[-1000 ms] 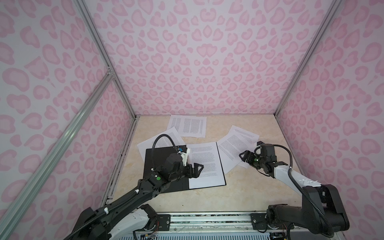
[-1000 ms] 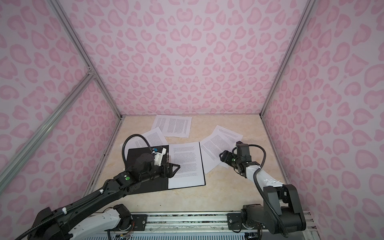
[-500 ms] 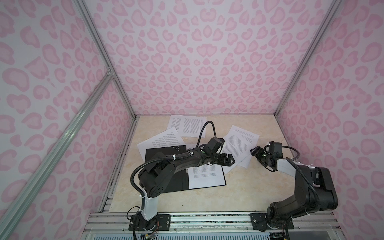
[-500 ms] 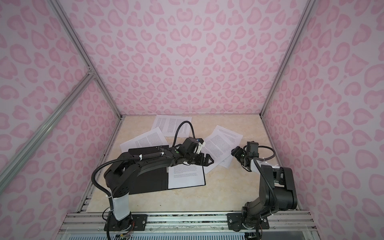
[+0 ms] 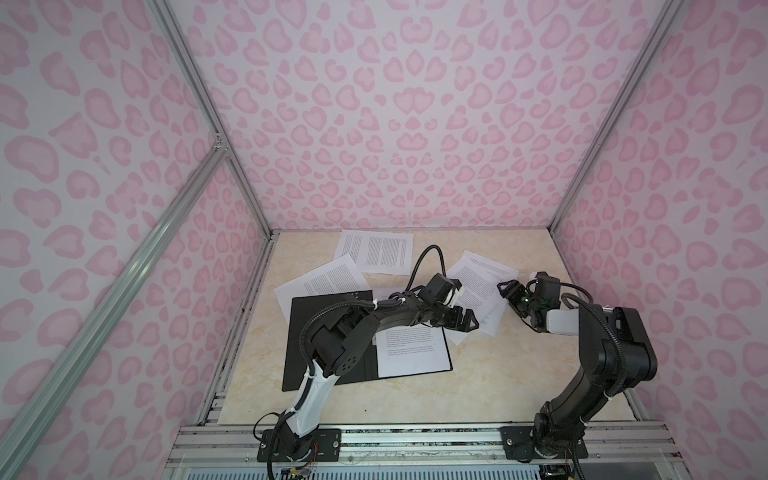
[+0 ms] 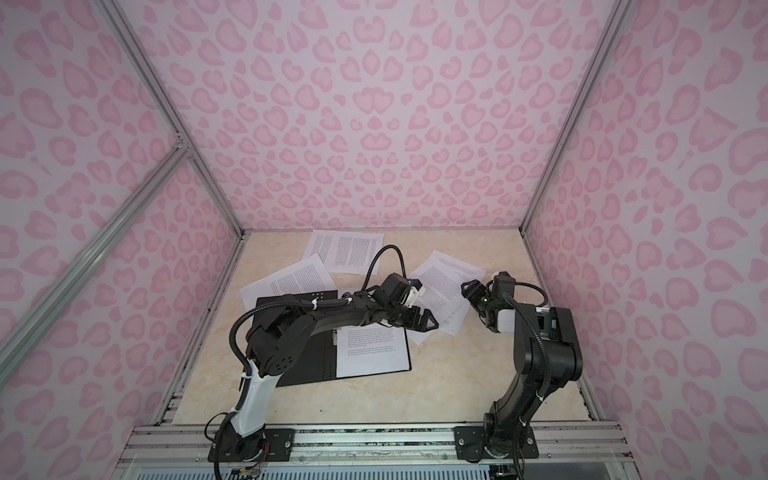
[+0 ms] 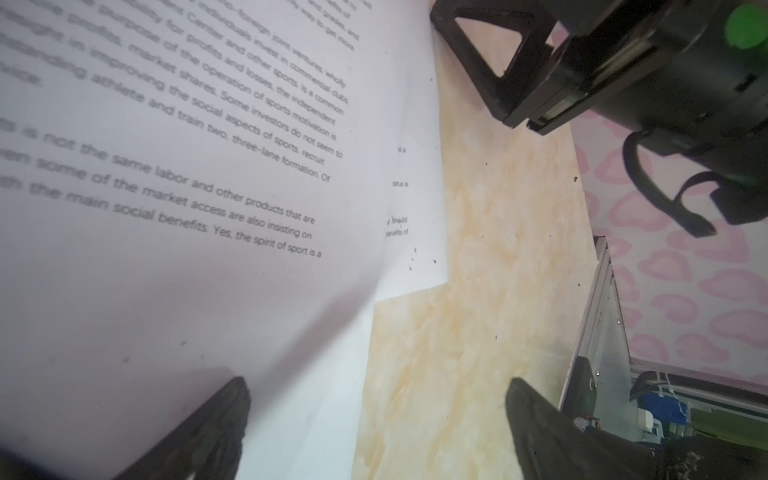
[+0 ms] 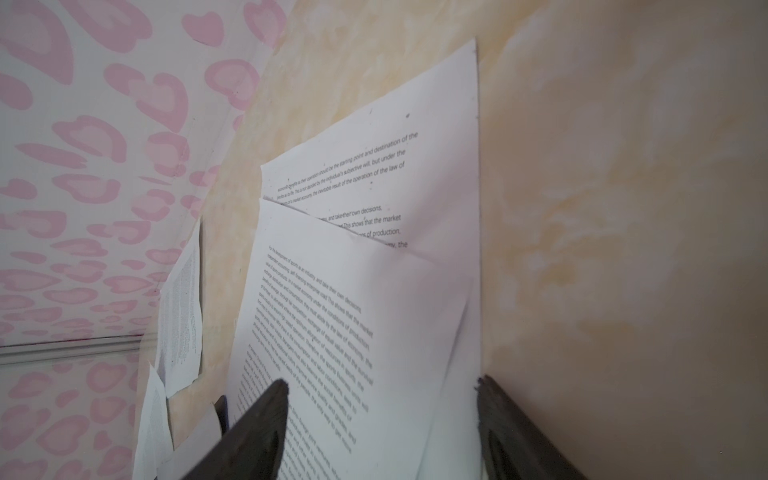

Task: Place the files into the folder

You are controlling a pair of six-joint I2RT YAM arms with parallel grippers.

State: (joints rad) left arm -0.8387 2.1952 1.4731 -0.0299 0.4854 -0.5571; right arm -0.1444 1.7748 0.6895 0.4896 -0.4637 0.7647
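Note:
The folder (image 5: 297, 340) (image 6: 307, 376) lies open on the table, black inside up, with one printed sheet (image 5: 411, 353) (image 6: 374, 349) on its right half. To its right, two overlapping files (image 5: 478, 278) (image 6: 444, 274) lie on the table. My left gripper (image 5: 465, 324) (image 6: 424, 322) (image 7: 378, 386) reaches across to their near corner and is open, one finger over paper (image 7: 166, 208) and one over bare table. My right gripper (image 5: 505, 289) (image 6: 467, 289) (image 8: 382, 382) is open at the files' right edge, where the top sheet (image 8: 332, 311) bows up between its fingers.
One more sheet lies by the back wall. Another sheet (image 5: 320, 278) is partly under the folder's far left corner. Pink patterned walls enclose the marble table (image 5: 519, 374) on three sides. A metal rail (image 5: 415, 440) runs along the front.
My left arm has swung from above the folder over to the files on the right. My right gripper has drawn back to their right edge, and its jaws have narrowed a little.

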